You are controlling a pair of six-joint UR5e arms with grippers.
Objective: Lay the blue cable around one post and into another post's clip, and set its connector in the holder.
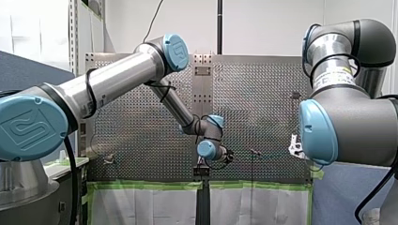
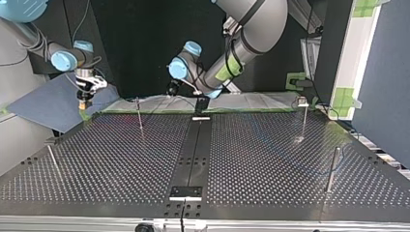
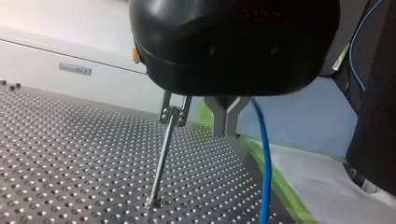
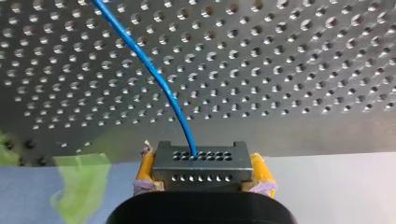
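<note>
Two grippers sit along one edge of the table point(image 4: 289, 70). You have the right gripper point(image 4: 204, 169) pinching the connector point(image 4: 201, 159) between yellow pads, just off that edge near a corner, with the blue cable point(image 4: 154, 70) trailing across the table. The left gripper point(image 3: 226, 119) hangs beside a post point(image 3: 161, 163); you cannot tell its state. Routing seems the step in hand, so next set the cable into that post's clip.
</note>
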